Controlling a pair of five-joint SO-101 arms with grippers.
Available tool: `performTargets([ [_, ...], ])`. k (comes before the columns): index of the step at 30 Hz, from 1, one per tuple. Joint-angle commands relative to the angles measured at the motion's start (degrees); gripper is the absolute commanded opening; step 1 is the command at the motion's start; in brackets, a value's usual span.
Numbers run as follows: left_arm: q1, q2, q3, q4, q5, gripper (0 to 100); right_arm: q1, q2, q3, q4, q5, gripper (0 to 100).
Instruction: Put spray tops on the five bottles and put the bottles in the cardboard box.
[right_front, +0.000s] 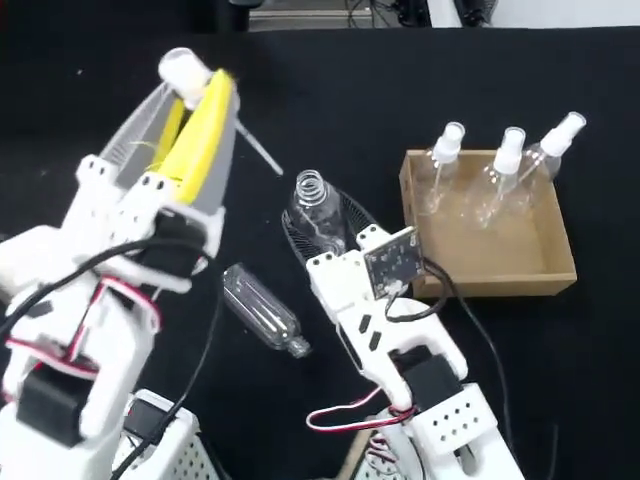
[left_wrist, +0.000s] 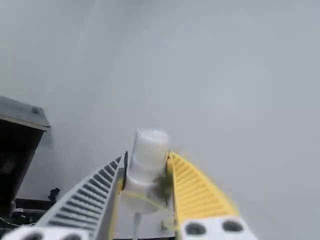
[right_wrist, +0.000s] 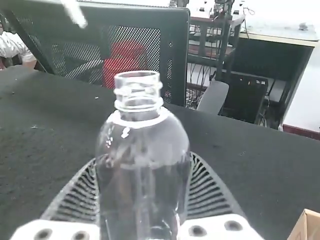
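My left gripper (right_front: 190, 95) is raised over the table's left side, shut on a white spray top (right_front: 183, 68) whose thin tube (right_front: 257, 148) slants down toward the right. In the left wrist view the spray top (left_wrist: 145, 167) sits between the grey and yellow fingers (left_wrist: 192, 187). My right gripper (right_front: 322, 222) is shut on an upright, uncapped clear bottle (right_front: 315, 205) at the table's middle; the same bottle (right_wrist: 142, 170) stands between black fingers (right_wrist: 210, 190). Another uncapped bottle (right_front: 262, 309) lies on its side. A cardboard box (right_front: 545, 275) at the right holds three capped bottles (right_front: 500, 180).
The black table (right_front: 400, 90) has free room behind the box and the upright bottle. The arm bases and cables (right_front: 350, 415) crowd the front edge. In the right wrist view a mesh chair (right_wrist: 125, 50) and desks stand beyond the table.
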Motion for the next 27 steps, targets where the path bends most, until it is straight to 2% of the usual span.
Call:
performTargets([
  [1, 0.84, 2.46, 3.21, -9.41, -0.35, 5, -0.62, -1.63, -0.48, -1.58, -0.18, 1.0],
  [6, 0.92, 2.55, 3.74, -8.97, -0.35, 5, -0.62, -1.63, -0.48, -1.58, -0.18, 1.0],
  [9, 3.47, 2.99, 3.74, -8.35, -0.88, 5, -0.62, -1.63, -0.48, -1.58, -0.18, 1.0],
  [15, 9.71, 3.16, 4.0, -6.51, -8.0, 5, -0.62, -1.63, -0.48, -1.49, -0.18, 1.0],
  [27, 8.92, 3.25, 4.79, -4.13, -7.82, 5, -0.44, -2.07, -0.4, -1.49, -0.18, 1.0],
])
